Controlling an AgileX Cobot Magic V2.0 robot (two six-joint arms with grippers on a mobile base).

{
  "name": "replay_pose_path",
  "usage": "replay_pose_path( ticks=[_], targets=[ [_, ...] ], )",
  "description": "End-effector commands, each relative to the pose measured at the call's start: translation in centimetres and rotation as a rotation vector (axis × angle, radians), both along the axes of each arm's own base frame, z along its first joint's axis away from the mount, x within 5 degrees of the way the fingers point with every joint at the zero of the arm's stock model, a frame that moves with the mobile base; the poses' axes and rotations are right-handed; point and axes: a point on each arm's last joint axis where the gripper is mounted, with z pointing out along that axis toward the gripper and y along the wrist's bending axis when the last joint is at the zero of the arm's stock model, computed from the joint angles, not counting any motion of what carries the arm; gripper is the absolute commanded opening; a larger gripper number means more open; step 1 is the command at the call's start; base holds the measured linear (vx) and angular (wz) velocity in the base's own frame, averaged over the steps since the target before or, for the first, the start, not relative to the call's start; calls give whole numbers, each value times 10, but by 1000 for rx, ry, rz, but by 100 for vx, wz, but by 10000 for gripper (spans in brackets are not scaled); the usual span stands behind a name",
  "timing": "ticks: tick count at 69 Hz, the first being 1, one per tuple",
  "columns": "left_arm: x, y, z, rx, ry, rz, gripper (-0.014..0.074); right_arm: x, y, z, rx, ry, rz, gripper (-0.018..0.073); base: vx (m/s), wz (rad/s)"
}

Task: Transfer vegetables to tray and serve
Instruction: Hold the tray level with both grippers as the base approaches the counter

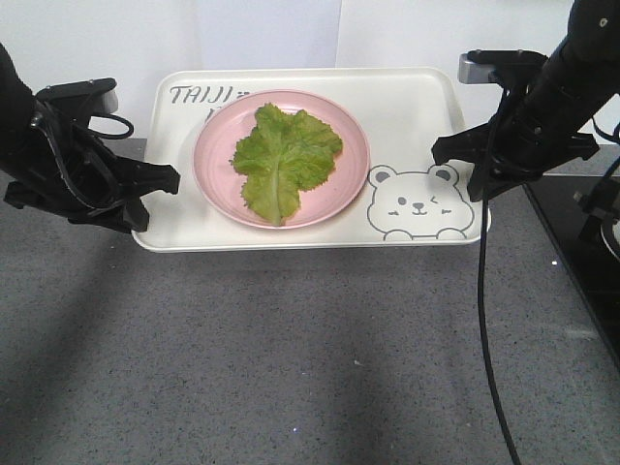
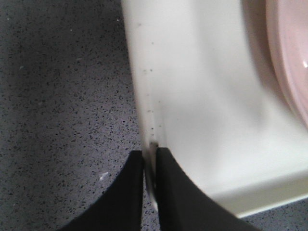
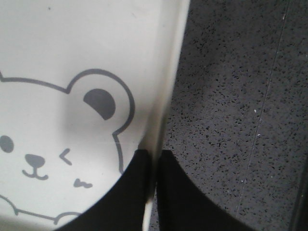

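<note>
Item 1, left gripper (image 2: 149,166): both black fingers (image 2: 126,192) are seen in the left wrist view pressed together on the thin left rim of the tray (image 2: 192,96), one finger outside over the table, the other inside over the tray floor. Only the rim's thickness is left between them. In the front view the left gripper (image 1: 165,184) is placed at the tray's left edge, near the front corner.

Item 2, right gripper (image 3: 154,161): it is closed in the same way on the tray's right rim, as shown in the right wrist view, with the inner finger (image 3: 130,192) lying just beside the printed bear's (image 3: 53,149) ear. In the front view the right gripper (image 1: 465,160) is located at the tray's (image 1: 407,107) right edge.

Item 3, tray: cream, rectangular, held by both rims. It is lifted clear of the speckled grey table (image 1: 291,358).

Item 4, pink plate (image 1: 215,179): it is set on the tray floor, left of centre, between the lettering and the bear drawing (image 1: 419,203).

Item 5, lettuce leaf (image 1: 283,155): it is laid flat in the middle of the pink plate, touched by neither gripper.
</note>
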Motion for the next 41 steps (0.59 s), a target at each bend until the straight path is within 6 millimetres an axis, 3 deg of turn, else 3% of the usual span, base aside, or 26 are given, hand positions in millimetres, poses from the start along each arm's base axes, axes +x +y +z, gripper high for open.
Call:
replay_pose_path(
  ticks=[1,41],
  targets=[
    [-6,-7,29,-73,-133,-22,-6,-14,2,29,31,-64,34,-4,0,0],
    [-6,-7,29,-73,-133,-22,-6,-14,2,29,31,-64,34,-4,0,0]
  ],
)
